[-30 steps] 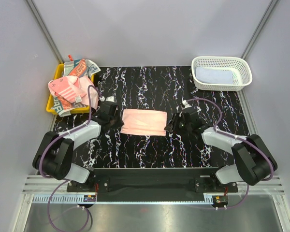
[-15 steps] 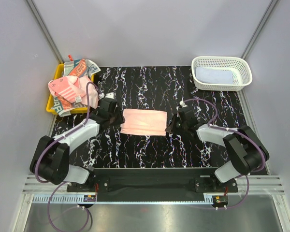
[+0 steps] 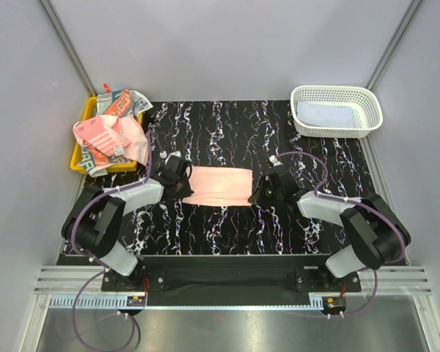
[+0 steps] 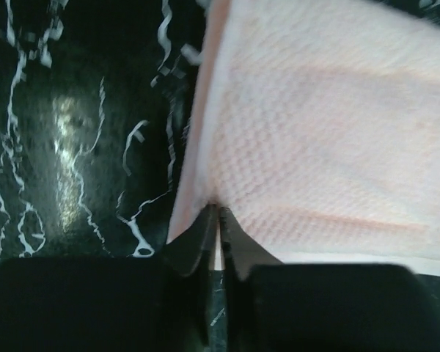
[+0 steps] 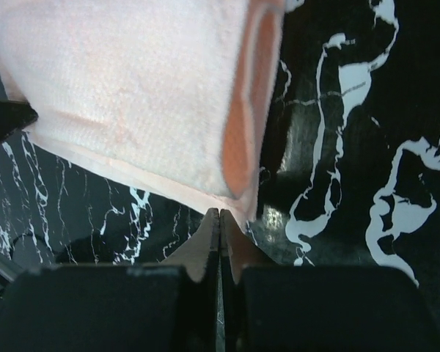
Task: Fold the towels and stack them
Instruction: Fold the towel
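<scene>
Progress: early-to-mid, by my read. One pink towel lies flat on the worktop, already doubled over. The right wrist view shows a rolled fold along its edge, so at least one fold is in. It looks due another fold or a carry to the stack.

Far-left of the pink towel is the yellow tray, holding an unfolded heap: striped pink towel, lettered towel and more cloth under them (count unclear). None of that is done.

Far-right of the pink towel, the white basket holds one pale blue towel lying flat, apparently finished. So roughly one stacked, one in hand, several left.

The left fingers are pressed together, tips at the pink towel's left short edge near its near corner, touching the cloth. The right fingers are likewise pressed together, tips right at the pink towel's near right corner, under the rolled fold. I cannot tell whether either pair has cloth nipped between the tips. The pink towel spans between the two pairs.
</scene>
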{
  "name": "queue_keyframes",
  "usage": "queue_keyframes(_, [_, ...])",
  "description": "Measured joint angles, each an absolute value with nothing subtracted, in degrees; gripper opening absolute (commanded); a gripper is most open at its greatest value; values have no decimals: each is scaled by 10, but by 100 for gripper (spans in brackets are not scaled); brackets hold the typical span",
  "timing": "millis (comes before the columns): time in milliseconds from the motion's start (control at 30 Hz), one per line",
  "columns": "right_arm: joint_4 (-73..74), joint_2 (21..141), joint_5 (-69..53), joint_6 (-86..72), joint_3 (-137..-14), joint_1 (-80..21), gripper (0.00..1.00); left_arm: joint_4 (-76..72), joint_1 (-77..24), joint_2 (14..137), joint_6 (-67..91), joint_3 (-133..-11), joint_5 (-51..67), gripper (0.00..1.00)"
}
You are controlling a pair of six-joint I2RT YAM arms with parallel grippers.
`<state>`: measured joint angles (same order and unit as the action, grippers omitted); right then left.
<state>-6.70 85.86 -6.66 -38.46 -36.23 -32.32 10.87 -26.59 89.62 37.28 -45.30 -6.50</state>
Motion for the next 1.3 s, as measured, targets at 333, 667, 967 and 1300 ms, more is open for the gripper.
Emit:
queue_keyframes(333, [-75,868,-64,-400,-329,-329,8,59,-265,897,401,-425,-67,6])
queue_keyframes(667, [37,776,-6,-389,-381,-329,43,173,-301,852,371,-497,-69,20])
queue_keyframes(967, [57,862,8,-370,-481,-311,71,105,-377,921,369,-583,-43,24])
queue_keyframes(1300, [48,981,-10,-364,-524,-296,67,20,-441,1041,394,-581,-16,23])
